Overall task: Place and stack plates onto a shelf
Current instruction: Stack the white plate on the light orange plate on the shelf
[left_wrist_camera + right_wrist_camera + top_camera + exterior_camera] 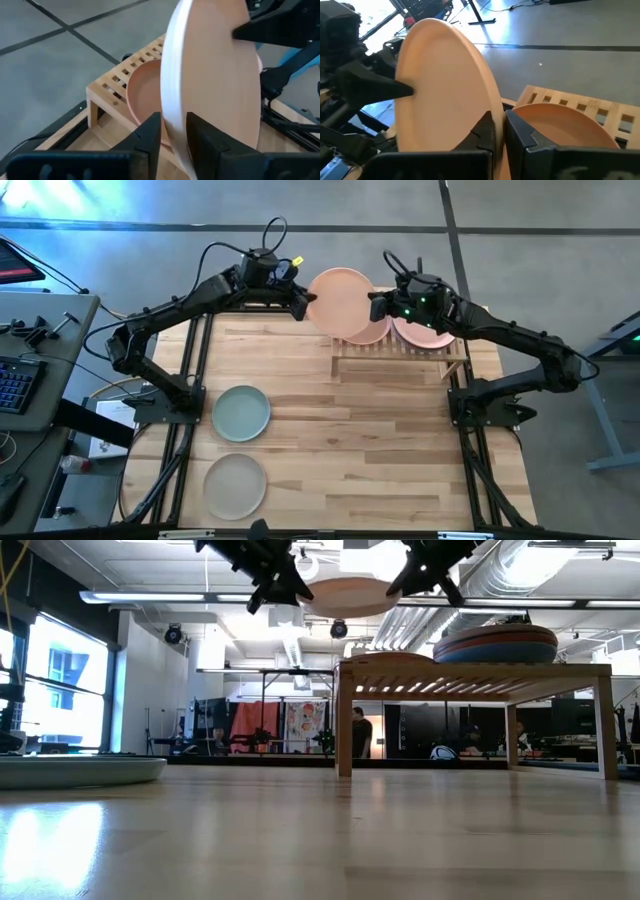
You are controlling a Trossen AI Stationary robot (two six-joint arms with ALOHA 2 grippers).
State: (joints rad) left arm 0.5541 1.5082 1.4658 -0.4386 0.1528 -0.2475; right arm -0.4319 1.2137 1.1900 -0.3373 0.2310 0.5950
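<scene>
Peach plate [340, 302]: held level in the air above the shelf [400, 352], over its left end
Left gripper [303, 302]: pinching the plate's left rim
Right gripper [377, 304]: pinching the opposite rim
Advice: release the left gripper first; centre it over the plate [368, 332] below; lower and release with the right
Waiting: 2 plates, sage green [241, 412] and beige [235, 485]

A peach plate [340, 302] hangs level above the bamboo shelf [400, 356] at upper centre. One plate stack and a single peach plate sit on the shelf. A sage green plate [241, 412] and a beige plate [235, 485] lie lower left.
</scene>
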